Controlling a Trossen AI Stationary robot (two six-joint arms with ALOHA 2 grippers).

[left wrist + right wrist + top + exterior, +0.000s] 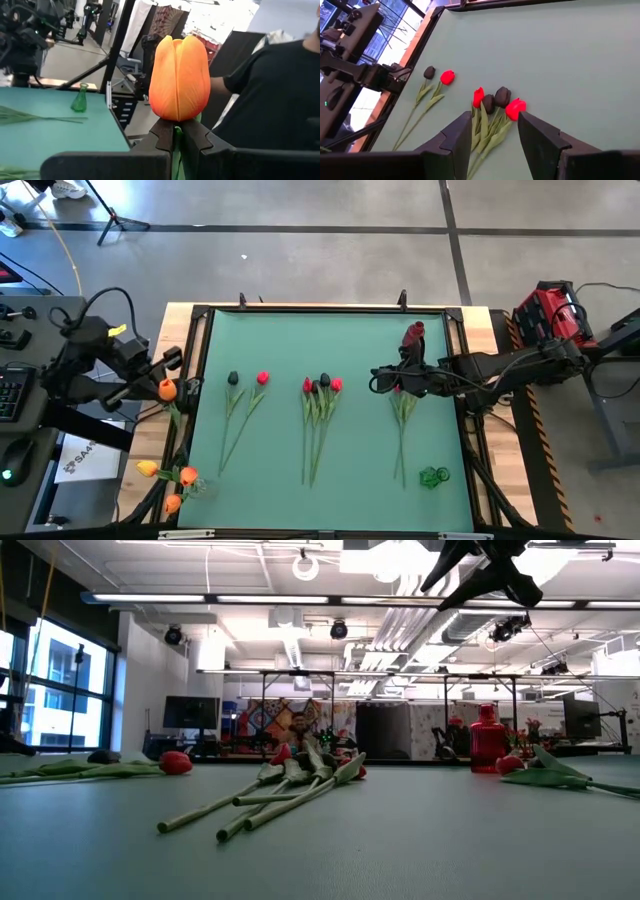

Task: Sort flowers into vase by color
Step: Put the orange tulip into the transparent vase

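Here the left gripper (176, 131) pinches an orange tulip (179, 78) by its stem off the counter's (340, 350) edge, while the right gripper's (492, 135) fingers (461, 133) hover spread, empty.

From where I sit, my left gripper (172, 388) hangs off the table's (350, 490) left edge, clamped on a tulip (179, 77) whose stem runs down between the fingers; a person's sleeve (272, 95) is just behind it. Right of that gripper, on the mat, lie a pair of flowers (245, 395), then a bunch (320, 405) mid-table. My right gripper (385, 377) hovers right of the bunch, above another bunch (403, 415). A bottle (413, 335) stands behind it, a small vase (433, 476) stands before it
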